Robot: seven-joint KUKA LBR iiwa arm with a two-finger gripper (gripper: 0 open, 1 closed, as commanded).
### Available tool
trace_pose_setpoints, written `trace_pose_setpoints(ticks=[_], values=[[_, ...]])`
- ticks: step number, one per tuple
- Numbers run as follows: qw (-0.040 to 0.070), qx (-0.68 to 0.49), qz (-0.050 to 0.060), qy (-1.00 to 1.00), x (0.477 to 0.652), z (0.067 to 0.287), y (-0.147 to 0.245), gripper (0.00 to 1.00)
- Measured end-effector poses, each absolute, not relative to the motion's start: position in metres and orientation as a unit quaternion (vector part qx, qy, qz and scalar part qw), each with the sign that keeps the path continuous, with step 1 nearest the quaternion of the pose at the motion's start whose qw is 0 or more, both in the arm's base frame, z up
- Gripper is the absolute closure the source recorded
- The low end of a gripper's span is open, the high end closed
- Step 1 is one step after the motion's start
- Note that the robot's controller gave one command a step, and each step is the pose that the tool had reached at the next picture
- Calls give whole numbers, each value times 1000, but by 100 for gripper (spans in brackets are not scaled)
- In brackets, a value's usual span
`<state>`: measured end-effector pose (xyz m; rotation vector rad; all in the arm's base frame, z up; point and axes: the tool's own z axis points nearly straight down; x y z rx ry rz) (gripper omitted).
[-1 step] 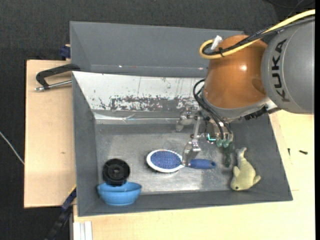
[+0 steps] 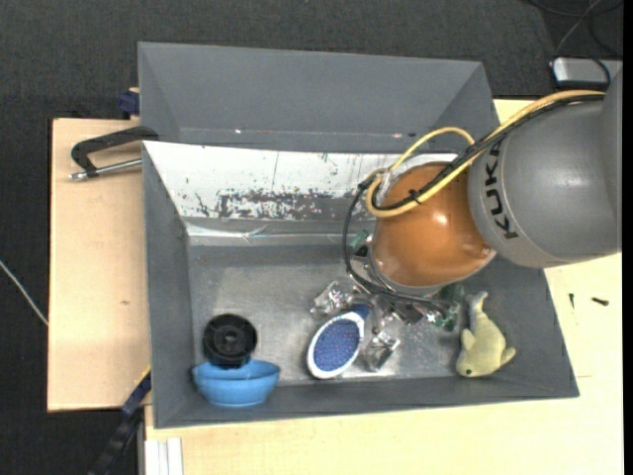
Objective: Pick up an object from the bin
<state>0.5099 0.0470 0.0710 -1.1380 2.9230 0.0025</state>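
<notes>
Inside the grey bin (image 2: 168, 295), under the arm's orange cover (image 2: 427, 234), the pincer (image 2: 384, 323) is low near the floor; whether it is spread or pressed together I cannot tell. Right of it lies a yellow soft toy (image 2: 482, 344), well left of it a blue bowl (image 2: 235, 383) beside a black round cap (image 2: 229, 338). Just left of the pincer lies a white-rimmed blue oval (image 2: 334, 346) among silver crumpled pieces (image 2: 334, 296).

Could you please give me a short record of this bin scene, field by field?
bin: grey metal, few loose things
tool: low over the floor, front middle
blue oval: white-rimmed, flat, just left of the tool
bowl: blue, front left corner
cap: black, round, just behind the bowl
toy: yellow, front right
</notes>
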Motion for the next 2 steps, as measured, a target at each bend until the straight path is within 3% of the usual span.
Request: trace_pose_setpoints(ticks=[1,2], values=[[4,-362,0,932,511,73,47,100],[6,-368,-1,930,501,208,42,100]])
